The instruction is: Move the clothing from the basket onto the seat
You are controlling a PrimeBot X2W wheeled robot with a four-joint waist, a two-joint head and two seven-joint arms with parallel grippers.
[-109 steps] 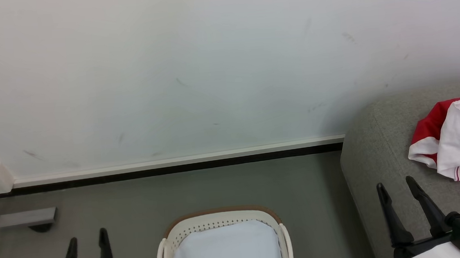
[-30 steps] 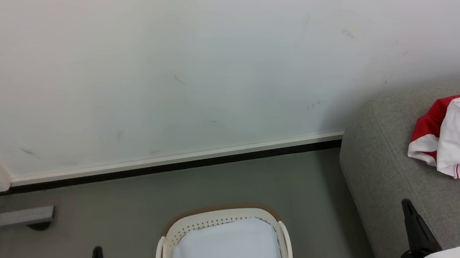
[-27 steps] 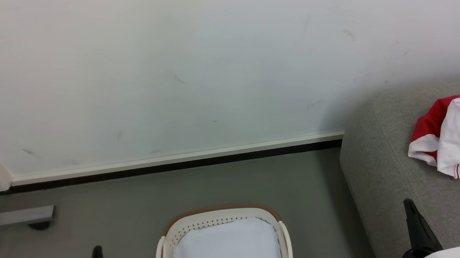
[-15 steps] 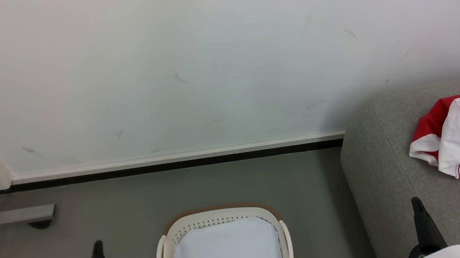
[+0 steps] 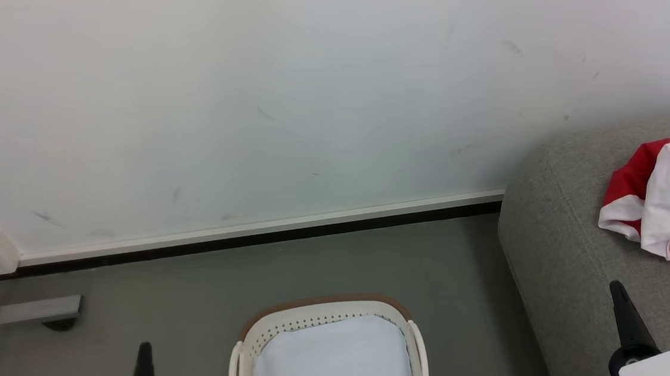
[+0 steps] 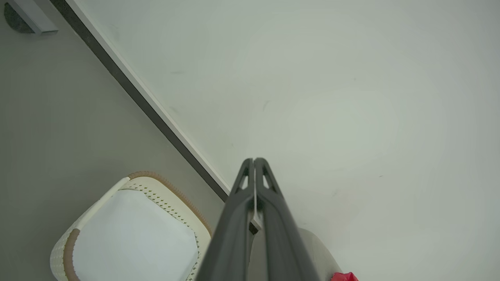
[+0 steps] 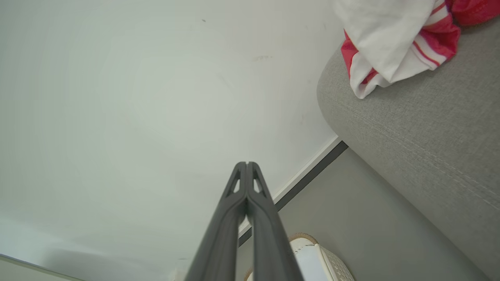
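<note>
Left claw (image 6: pixel 254 160): I read its two long dark fingers pressed together, tips meeting, with nothing gripped between them. Right claw (image 7: pixel 247 163): same condition, fingers closed tip to tip, holding nothing. On the head view I see the left claw at the lower left over the grey floor (image 5: pixel 340 259) and the right claw at the lower right over the seat (image 5: pixel 560 242).

The clothing (image 5: pixel 662 201) lies in a crumpled heap on the seat, at the right edge of the head view. I note red fabric with a white panel folded across it and white stripes along one hem. It is well apart from both claws and touches neither.

The basket (image 5: pixel 321 311) stands upright on the floor between the two claws, near the seat's rounded end but apart from it. Its pale bluish-white bottom is exposed. A white wall (image 5: pixel 304 95) with a dark skirting strip (image 5: pixel 255 241) runs behind basket and seat.
</note>
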